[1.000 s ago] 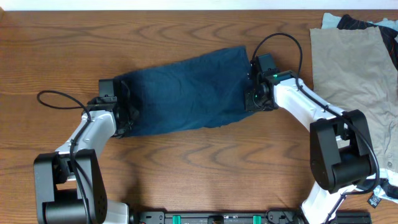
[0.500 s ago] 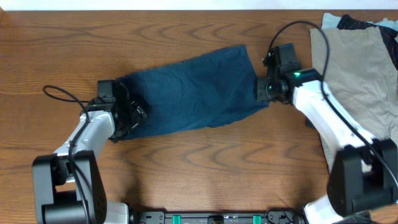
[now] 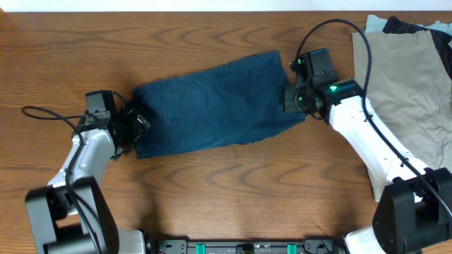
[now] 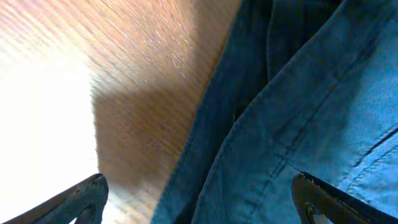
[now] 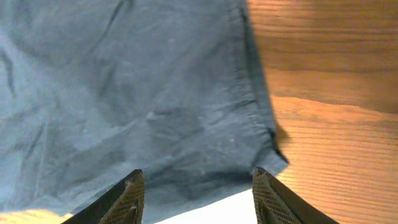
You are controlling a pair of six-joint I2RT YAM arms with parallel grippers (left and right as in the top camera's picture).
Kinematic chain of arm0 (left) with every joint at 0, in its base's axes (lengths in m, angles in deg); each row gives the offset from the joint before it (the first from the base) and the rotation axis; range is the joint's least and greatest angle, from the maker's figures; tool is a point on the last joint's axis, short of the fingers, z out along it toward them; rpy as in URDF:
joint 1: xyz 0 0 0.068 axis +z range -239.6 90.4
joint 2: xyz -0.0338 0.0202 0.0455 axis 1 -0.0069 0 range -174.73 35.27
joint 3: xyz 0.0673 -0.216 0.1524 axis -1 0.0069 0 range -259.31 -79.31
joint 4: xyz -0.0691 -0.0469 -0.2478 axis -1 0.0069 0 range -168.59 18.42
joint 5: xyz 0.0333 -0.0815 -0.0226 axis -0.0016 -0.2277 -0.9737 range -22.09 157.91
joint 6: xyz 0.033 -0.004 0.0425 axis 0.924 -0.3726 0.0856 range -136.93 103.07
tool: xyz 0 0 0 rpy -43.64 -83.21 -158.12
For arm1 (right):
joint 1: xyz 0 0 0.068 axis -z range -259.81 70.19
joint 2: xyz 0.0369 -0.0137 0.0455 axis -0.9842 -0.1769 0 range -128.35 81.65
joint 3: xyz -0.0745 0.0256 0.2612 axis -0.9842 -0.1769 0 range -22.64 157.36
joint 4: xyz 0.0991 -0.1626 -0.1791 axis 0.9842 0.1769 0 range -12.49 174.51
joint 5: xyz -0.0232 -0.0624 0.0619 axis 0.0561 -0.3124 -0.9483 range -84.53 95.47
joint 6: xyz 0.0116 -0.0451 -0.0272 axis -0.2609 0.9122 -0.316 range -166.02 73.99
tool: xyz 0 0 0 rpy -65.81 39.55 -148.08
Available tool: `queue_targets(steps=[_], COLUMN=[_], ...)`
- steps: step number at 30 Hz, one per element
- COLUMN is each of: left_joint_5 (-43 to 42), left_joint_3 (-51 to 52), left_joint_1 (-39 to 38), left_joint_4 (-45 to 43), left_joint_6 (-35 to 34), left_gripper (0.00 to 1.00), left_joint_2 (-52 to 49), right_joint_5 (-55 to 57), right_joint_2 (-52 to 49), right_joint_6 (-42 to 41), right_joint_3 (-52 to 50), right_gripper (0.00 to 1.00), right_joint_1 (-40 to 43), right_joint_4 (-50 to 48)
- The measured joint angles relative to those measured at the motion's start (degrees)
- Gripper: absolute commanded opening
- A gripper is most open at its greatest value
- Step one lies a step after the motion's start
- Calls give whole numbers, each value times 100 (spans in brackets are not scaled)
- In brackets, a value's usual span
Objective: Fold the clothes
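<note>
The clothes in play are a dark navy pair of shorts (image 3: pixel 215 106), folded into a slanted band across the middle of the wooden table (image 3: pixel 212 183). My left gripper (image 3: pixel 136 125) sits at the shorts' left end, open, with nothing between its fingers. In the left wrist view the left gripper (image 4: pixel 202 199) hovers over the seamed edge of the shorts (image 4: pixel 305 106). My right gripper (image 3: pixel 288 99) stands at the shorts' right end, also open. In the right wrist view the right gripper (image 5: pixel 200 199) spans the hem corner of the shorts (image 5: pixel 124 93) without pinching it.
A beige garment (image 3: pixel 399 85) lies spread at the right side of the table. A black and light blue garment (image 3: pixel 409 25) is bunched at the far right corner. A dark bar (image 3: pixel 247 247) runs along the front edge.
Both grippers opened and let go of the shorts. The left one drew back to the left off the cloth's end. The right one rose above the shorts' right edge.
</note>
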Motion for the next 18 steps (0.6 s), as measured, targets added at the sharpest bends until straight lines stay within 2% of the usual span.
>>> queue_targets(steps=[3, 4, 7, 8, 10, 14, 16, 18], left_joint_5=[-240, -345, -616, -695, -881, -1132, -1180, -1239], left_joint_3=[-13, -33, -118, -138, -162, -166, -192, -238], left_joint_1=[-2, 0, 17, 15, 17, 15, 20, 20], left_joint_4=[-4, -33, -52, -50, -22, 92, 262, 535], left_joint_6=[57, 57, 83, 70, 85, 103, 103, 103], left_gripper=[86, 80, 51, 34, 6, 6, 6, 6], left_joint_2=[-286, -304, -442, -485, -557, -625, -625, -625], right_joint_5=[0, 0, 0, 2, 2, 2, 4, -11], right_joint_2=[0, 0, 0, 0, 0, -39, -85, -149], right_joint_6=[0, 0, 0, 0, 0, 7, 44, 81], right_joint_3=[0, 0, 0, 0, 0, 0, 0, 0], right_gripper=[54, 54, 54, 53, 52, 46, 36, 20], right_joint_1=[-107, -127, -164, -170, -181, -212, -256, -323], right_joint_4=[-4, -4, -4, -4, -4, -2, -4, -4])
